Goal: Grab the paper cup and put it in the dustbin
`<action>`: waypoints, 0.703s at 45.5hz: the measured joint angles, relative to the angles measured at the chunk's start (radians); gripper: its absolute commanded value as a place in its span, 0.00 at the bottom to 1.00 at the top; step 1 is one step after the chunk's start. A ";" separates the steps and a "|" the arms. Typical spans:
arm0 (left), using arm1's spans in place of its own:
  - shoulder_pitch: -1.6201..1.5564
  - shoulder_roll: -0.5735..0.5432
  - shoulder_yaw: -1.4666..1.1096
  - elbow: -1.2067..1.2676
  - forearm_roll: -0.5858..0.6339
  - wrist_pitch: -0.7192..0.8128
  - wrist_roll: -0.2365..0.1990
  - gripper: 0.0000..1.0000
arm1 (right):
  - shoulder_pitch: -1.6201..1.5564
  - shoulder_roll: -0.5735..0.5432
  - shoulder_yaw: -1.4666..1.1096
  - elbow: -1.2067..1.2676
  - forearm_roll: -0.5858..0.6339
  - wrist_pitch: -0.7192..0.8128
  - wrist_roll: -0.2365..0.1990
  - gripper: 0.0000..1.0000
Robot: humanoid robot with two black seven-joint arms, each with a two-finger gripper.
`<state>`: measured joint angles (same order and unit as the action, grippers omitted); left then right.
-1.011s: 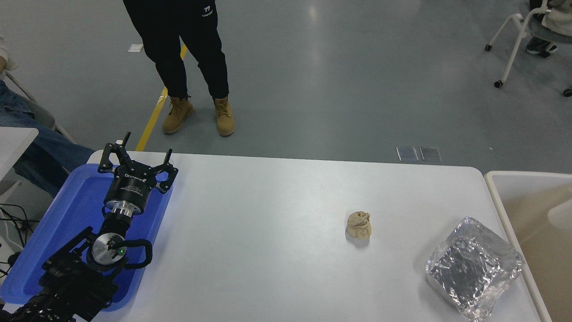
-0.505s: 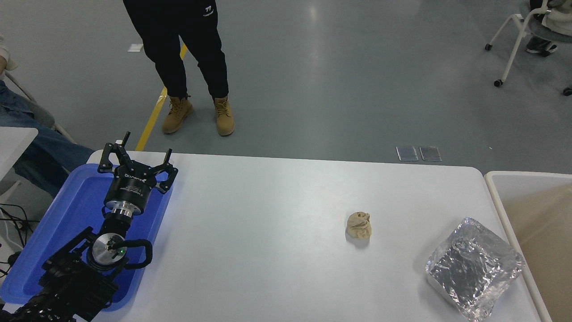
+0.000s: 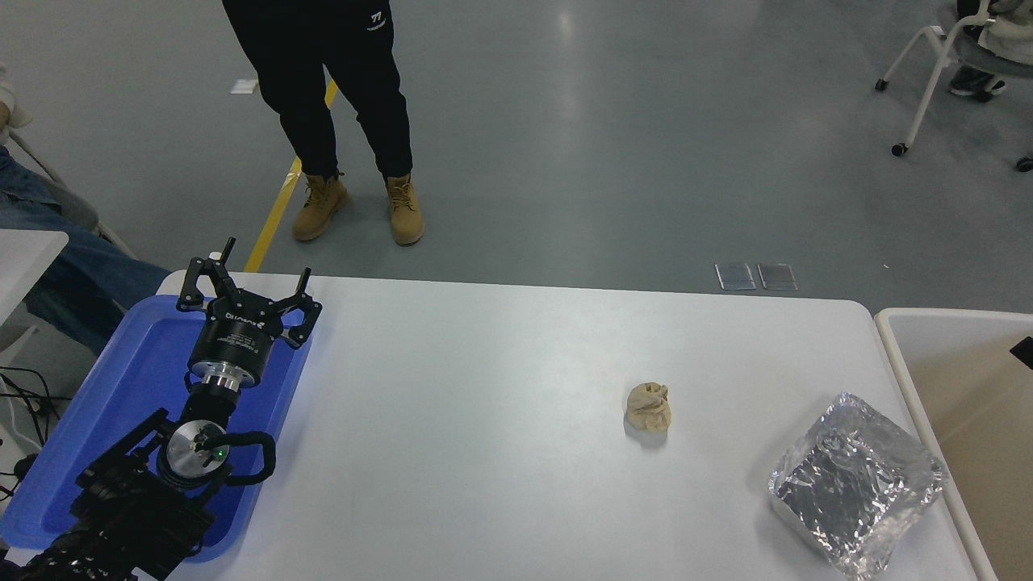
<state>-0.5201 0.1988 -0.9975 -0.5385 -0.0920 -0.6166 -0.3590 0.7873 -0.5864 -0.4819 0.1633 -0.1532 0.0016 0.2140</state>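
The paper cup is out of view. The dustbin (image 3: 892, 339), with a white rim and a tan inside, stands against the table's right edge and is cut off by the picture's edge. Only a small black tip of my right gripper (image 3: 1023, 352) shows at the right edge, over the dustbin. My left gripper (image 3: 246, 284) is parked open and empty over the blue tray (image 3: 121, 387) at the lower left.
A crumpled tan paper ball (image 3: 648, 407) lies right of the table's middle. A crinkled silver foil bag (image 3: 855, 482) lies at the front right, next to the dustbin. A person in tan boots (image 3: 355, 206) stands beyond the far edge. A chair (image 3: 940, 73) stands at the far right.
A pale blurred shape inside the dustbin at the right edge one second ago is gone. A black tip of my right arm has come in at the right edge. The left arm has not moved.
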 measured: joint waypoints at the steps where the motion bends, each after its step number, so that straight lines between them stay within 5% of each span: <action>1: 0.000 0.000 0.000 0.000 0.000 0.000 0.000 1.00 | 0.011 0.000 -0.001 0.005 -0.001 0.000 -0.001 1.00; 32: -0.001 0.000 0.000 0.000 0.000 0.000 0.000 1.00 | 0.454 -0.058 -0.099 0.456 -0.213 -0.008 -0.049 1.00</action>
<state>-0.5210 0.1985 -0.9971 -0.5382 -0.0919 -0.6166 -0.3589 1.2410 -0.6446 -0.5811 0.6193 -0.3663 -0.0068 0.1648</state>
